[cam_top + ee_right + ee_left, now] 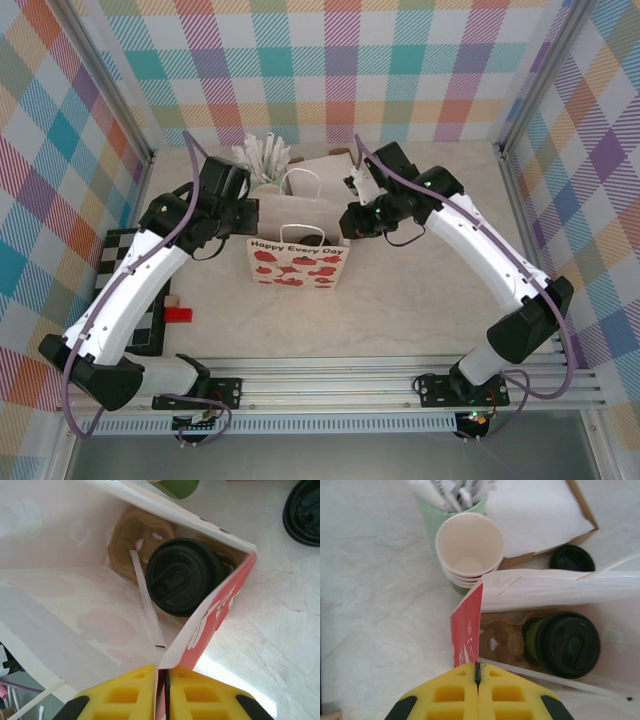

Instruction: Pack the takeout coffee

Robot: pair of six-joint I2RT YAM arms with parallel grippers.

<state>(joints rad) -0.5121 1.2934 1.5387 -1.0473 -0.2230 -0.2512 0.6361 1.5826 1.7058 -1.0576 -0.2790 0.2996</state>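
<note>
The paper bag [298,262], at the centre of the top view, is gripped at both ends: its red left edge is clamped between the closed jaws of the left gripper [478,672], its right corner pinched by the right gripper [162,672]. At its bottom a cardboard carrier [502,642] is seen, with the takeout coffee [567,644] seated in it, black lid uppermost, at the lower right of the left wrist view. Behind the bag, in that view's upper part, a stack of lidless cups [470,550], a green cup of white sachets [432,515], a paper-filled box [540,515] and a loose black lid [572,558] are crowded together.
</note>
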